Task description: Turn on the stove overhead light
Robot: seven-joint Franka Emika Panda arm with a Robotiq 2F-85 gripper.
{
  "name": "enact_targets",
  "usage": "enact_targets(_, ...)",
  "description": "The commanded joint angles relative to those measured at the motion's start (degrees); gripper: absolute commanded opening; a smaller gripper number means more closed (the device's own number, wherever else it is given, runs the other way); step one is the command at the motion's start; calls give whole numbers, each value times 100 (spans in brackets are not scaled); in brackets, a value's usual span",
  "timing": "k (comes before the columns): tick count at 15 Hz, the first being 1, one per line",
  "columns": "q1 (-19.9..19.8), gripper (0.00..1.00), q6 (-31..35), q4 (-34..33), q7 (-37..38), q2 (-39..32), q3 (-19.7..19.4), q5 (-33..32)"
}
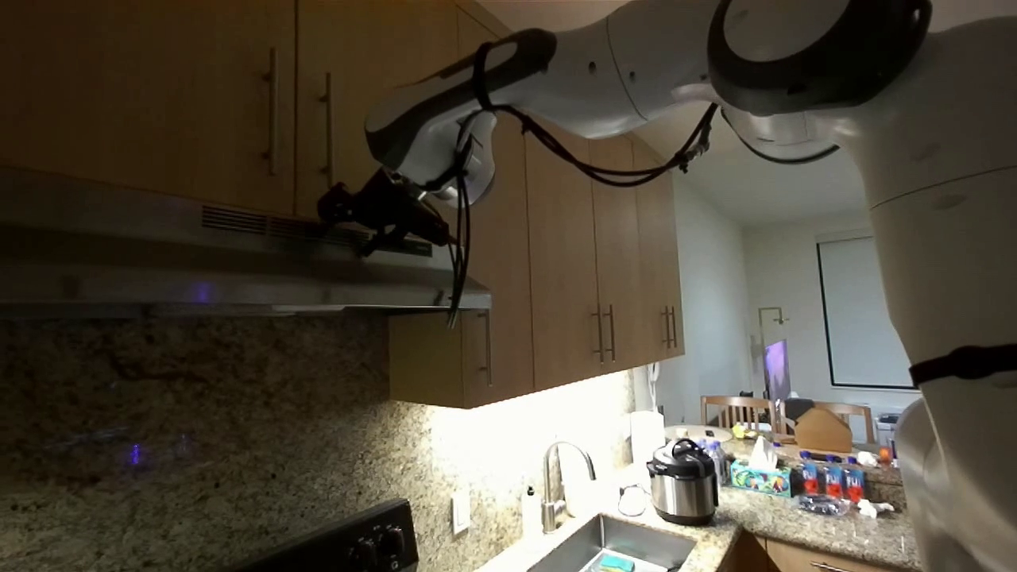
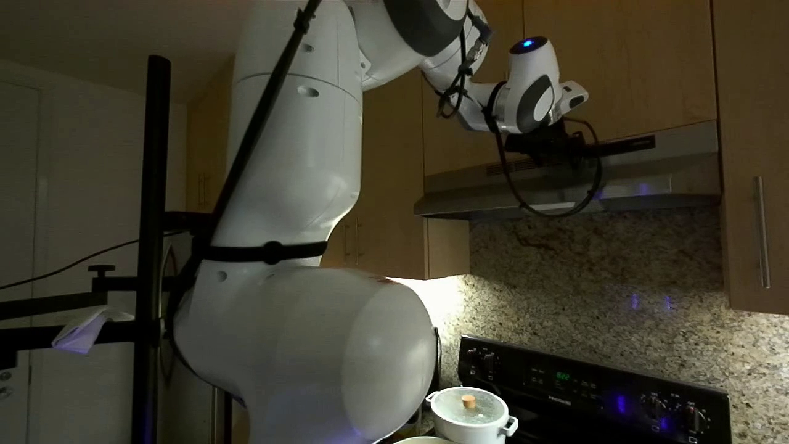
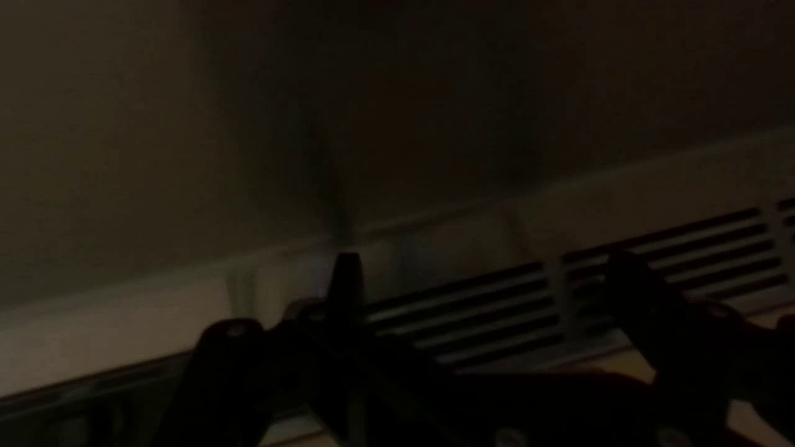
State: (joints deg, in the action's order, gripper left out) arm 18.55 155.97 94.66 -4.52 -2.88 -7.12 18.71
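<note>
A robot's end effector [image 3: 484, 257], its fingers [image 3: 345, 288] parted and holding nothing, hangs at the face of the stove overhead light [image 1: 238, 266], a grey steel hood fixed beneath wooden cabinets [image 1: 151, 87]. The dark wrist view puts the fingers over the hood's vent slots [image 3: 472, 313], just beside its control strip [image 2: 635, 145]; whether they touch the steel cannot be told. The job appears unfinished: no glow shows under the hood, and the granite wall [image 1: 199, 413] below it is dim. Reaching the strip and working its switch seem to be what remains. Room looks tight above the hood, where cabinet handles [image 1: 328, 131] stand near the arm [image 1: 588, 87], and the hood juts forward beneath the strip. A black cable [image 2: 558, 215] loops before the hood. Open space lies in front of it and below, down to the stove [image 2: 585, 385] and a lidded white pot [image 2: 471, 425].
</note>
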Motion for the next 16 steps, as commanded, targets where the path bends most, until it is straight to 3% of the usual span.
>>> enact_targets(1, 158, 100, -139, 359, -209, 200, 190, 216)
enact_targets(16, -2, 100, 94, 271, -32, 450, -300, -98)
